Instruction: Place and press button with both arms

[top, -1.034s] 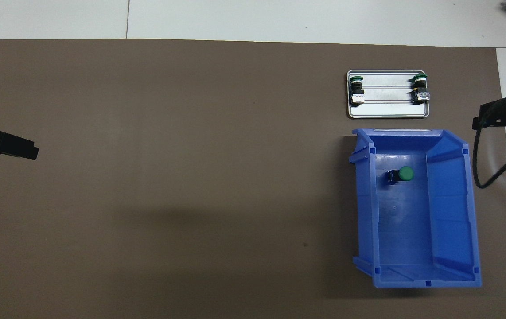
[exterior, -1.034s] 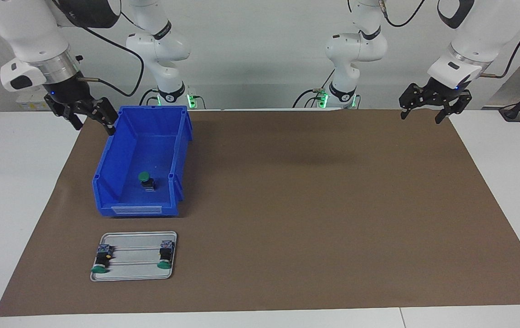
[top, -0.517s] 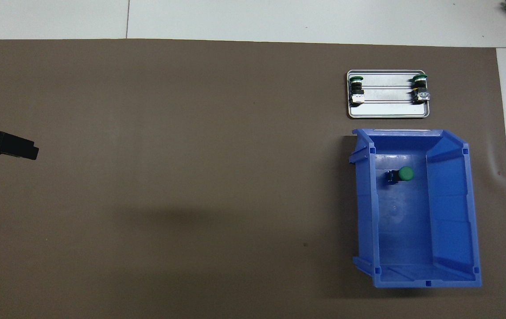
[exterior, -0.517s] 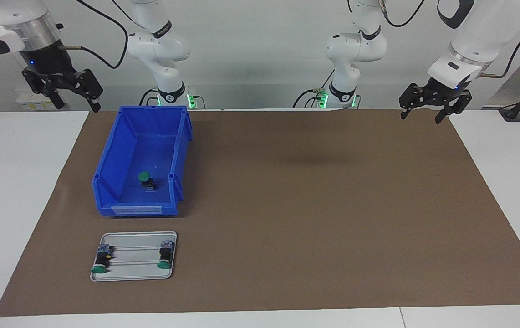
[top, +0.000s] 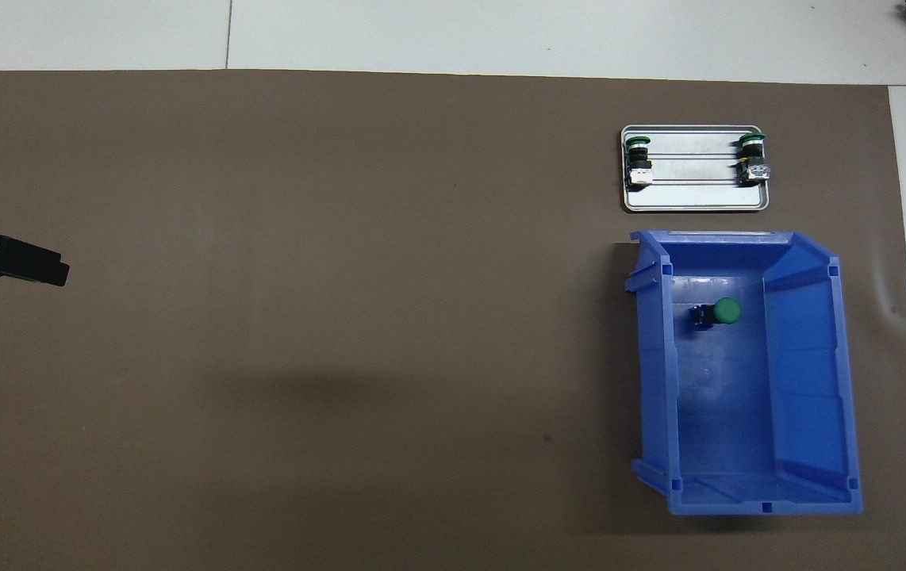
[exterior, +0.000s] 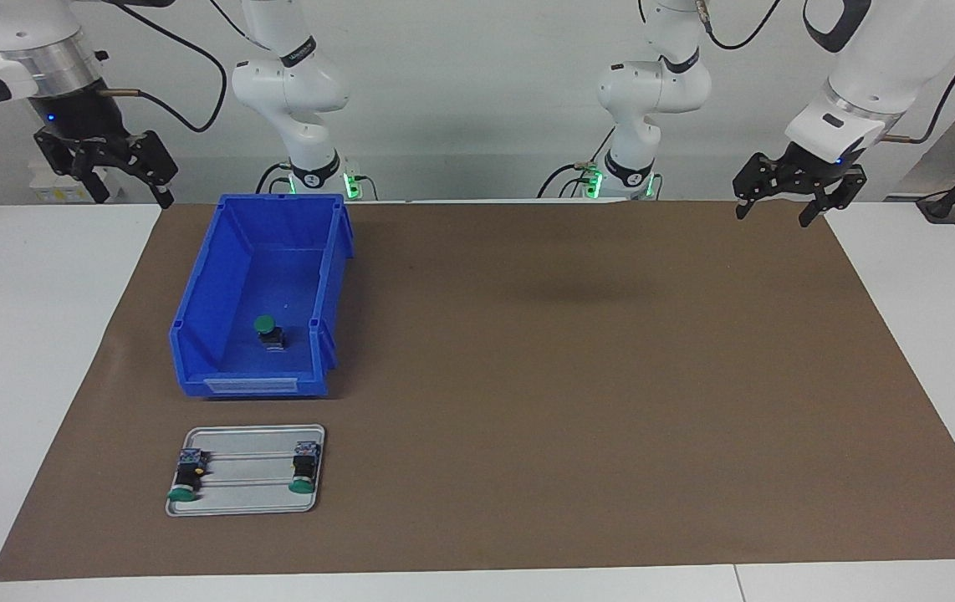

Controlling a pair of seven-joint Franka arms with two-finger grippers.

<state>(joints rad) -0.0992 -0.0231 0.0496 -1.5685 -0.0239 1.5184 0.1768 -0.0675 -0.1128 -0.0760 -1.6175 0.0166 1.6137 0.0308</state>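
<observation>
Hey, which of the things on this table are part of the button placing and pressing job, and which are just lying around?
Part of the job:
- button in the blue bin
- two buttons on the metal tray
- metal tray
- blue bin
- left gripper, open
- right gripper, open

Just there:
- brown mat

Open ground: the brown mat (exterior: 578, 376) lay bare from the bin to the left arm's end of the tabletop (exterior: 929, 284).
Obstacle, bin: the blue bin (exterior: 193, 334) stood at the right arm's end, walls high on three sides, top open from above.
Bin content: one button (exterior: 267, 331) upright on its floor, clear of the walls.
Obstacle, tray: the metal tray (exterior: 247, 502) lay low, just beside the bin, farther from the robots, a narrow strip of mat between them.
Tray content: two buttons (exterior: 185, 482) at its ends, its middle open.
</observation>
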